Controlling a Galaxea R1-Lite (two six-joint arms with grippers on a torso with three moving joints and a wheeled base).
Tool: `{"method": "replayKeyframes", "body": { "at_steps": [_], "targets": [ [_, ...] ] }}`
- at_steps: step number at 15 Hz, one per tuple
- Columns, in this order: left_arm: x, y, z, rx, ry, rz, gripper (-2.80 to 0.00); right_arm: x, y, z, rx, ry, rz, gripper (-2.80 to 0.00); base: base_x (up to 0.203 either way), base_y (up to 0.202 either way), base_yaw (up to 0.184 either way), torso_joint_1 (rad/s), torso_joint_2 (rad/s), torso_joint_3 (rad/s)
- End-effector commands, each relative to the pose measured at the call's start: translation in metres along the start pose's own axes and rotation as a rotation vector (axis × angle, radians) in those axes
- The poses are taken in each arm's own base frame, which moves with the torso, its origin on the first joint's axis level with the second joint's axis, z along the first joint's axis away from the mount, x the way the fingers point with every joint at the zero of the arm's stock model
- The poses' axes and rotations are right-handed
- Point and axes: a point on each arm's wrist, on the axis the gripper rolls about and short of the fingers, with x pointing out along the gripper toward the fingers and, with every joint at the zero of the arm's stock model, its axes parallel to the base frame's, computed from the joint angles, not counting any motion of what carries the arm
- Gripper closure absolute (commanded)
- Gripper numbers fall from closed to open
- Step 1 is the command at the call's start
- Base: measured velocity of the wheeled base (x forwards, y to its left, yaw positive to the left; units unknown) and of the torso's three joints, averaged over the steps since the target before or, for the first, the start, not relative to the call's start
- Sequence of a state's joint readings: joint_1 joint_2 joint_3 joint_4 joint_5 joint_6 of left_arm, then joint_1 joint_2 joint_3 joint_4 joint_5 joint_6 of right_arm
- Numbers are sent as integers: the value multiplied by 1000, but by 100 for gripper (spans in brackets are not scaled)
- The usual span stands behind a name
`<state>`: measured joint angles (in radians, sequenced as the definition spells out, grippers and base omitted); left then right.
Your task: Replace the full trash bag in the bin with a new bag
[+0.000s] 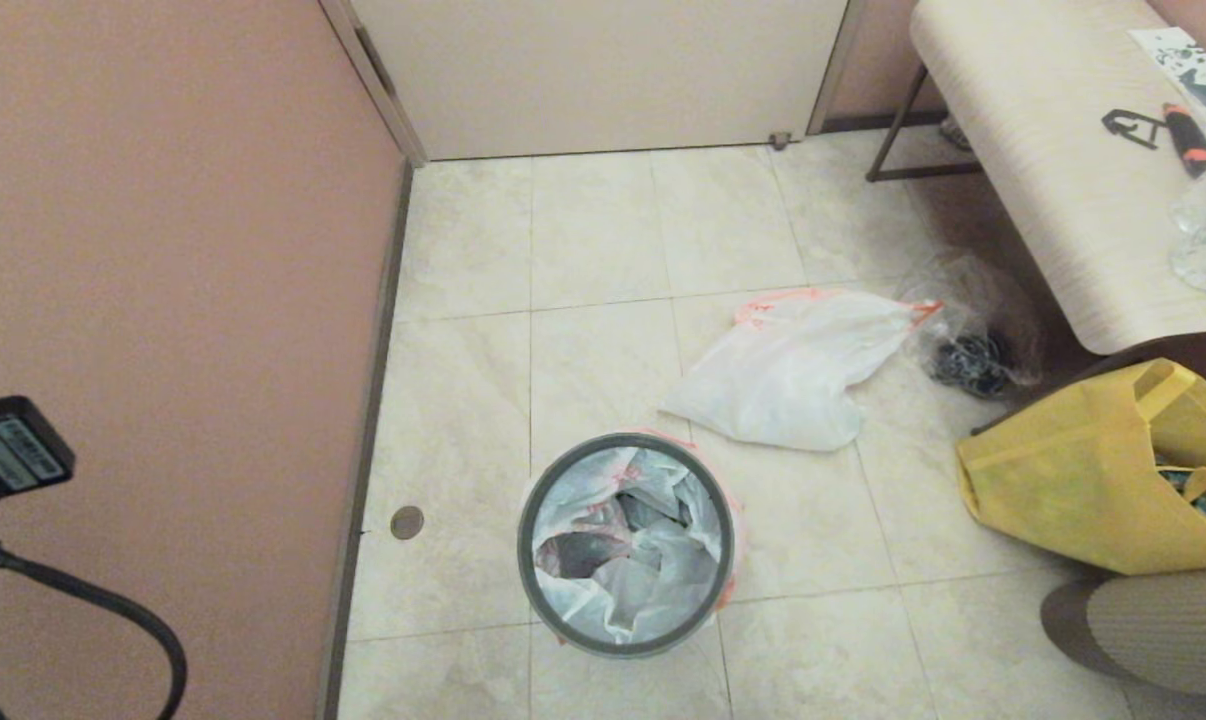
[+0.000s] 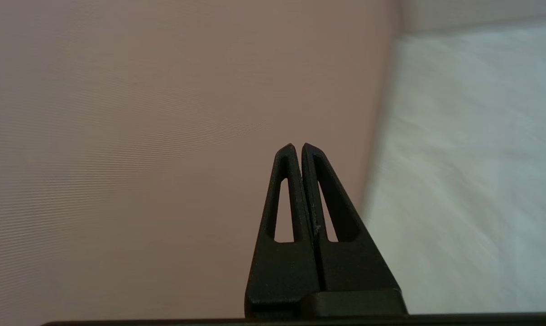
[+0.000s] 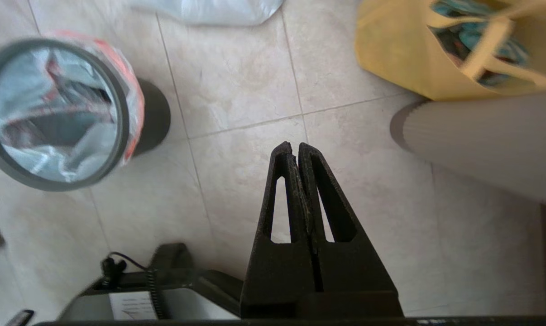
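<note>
Small round black plastic bin (image 1: pixel 626 545) with grey ring rim; translucent white bag liner (image 1: pixel 653 560), orange-red edge. Plain white plastic bag on floor (image 1: pixel 793 370), orange-red rim. Yellow fabric tote (image 1: pixel 1073 480). Beige marbled floor tiles (image 1: pixel 593 240), pink wall (image 1: pixel 163 200).

Floor (image 1: pixel 603 230): pale glossy stone-look tile. Bin (image 1: pixel 626 545): black plastic, grey rim, lined with thin crinkled translucent film. Tote (image 1: pixel 1073 480): matt yellow fabric. Bench top (image 1: pixel 1043 160): pale wood-grain.

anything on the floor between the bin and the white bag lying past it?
Nothing: head view shows only bare tile between the bin and the white bag; they lie close but apart.
</note>
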<state>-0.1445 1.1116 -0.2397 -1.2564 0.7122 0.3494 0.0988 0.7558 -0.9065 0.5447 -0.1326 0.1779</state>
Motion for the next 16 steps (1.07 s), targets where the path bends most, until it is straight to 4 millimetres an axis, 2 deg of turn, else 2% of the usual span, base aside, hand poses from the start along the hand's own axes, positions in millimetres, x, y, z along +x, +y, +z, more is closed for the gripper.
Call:
{"method": "replayKeyframes", "body": {
  "at_steps": [1, 5, 9, 13, 16],
  "targets": [
    [-7, 17, 11, -40, -52, 78, 0, -31, -7, -14, 45, -87, 4, 0, 0, 0, 0, 0, 0, 0],
    [-33, 43, 16, -69, -82, 118, 0, -68, -16, -45, 92, -146, 0, 0, 0, 0, 0, 0, 0, 0],
    [-68, 72, 13, -92, -121, 174, 0, -97, -24, -86, 103, -189, -9, 0, 0, 0, 0, 0, 0, 0],
    [-111, 95, -12, -92, -136, 240, 0, -104, -28, -131, 88, -250, -35, 0, 0, 0, 0, 0, 0, 0],
    [-129, 97, -42, -85, -91, 209, 0, -96, -30, -158, 6, -267, -50, 0, 0, 0, 0, 0, 0, 0]
  ]
}}
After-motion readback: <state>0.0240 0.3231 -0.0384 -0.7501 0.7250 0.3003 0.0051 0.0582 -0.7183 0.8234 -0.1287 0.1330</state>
